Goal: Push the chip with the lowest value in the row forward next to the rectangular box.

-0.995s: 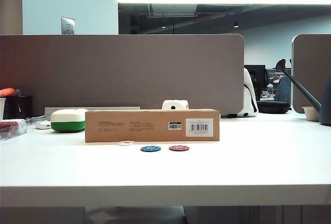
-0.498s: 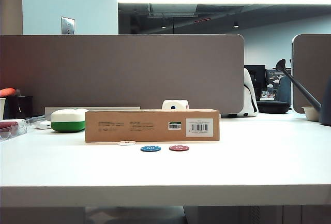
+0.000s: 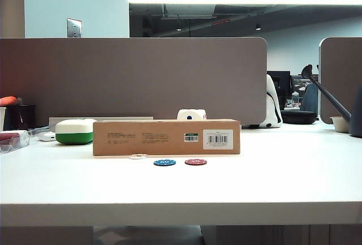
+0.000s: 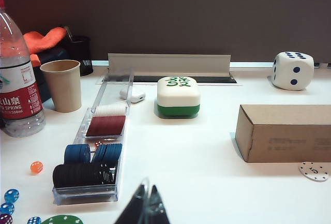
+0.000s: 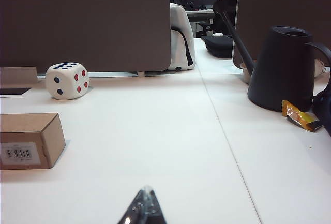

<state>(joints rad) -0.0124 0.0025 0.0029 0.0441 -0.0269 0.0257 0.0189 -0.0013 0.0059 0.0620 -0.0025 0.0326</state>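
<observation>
the white chip (image 3: 137, 156) lies right against the rectangular box (image 3: 166, 137), ahead of the blue chip (image 3: 164, 162) and red chip (image 3: 195, 162) (so apparently pushed). left end effector (image 4: 145, 208) and right end effector (image 5: 143, 208) are pulled away from the box, both closed, empty.

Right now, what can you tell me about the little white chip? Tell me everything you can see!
The white chip is a small, flat, round disc, pale with dark marks around its edge and a small mark in the middle that looks like a 5 in the left wrist view. It lies flat on the white table, just in front of the brown box, very close to it; whether they touch cannot be told. The blue chip and red chip sit nearer the camera. No gripper touches it.
</observation>
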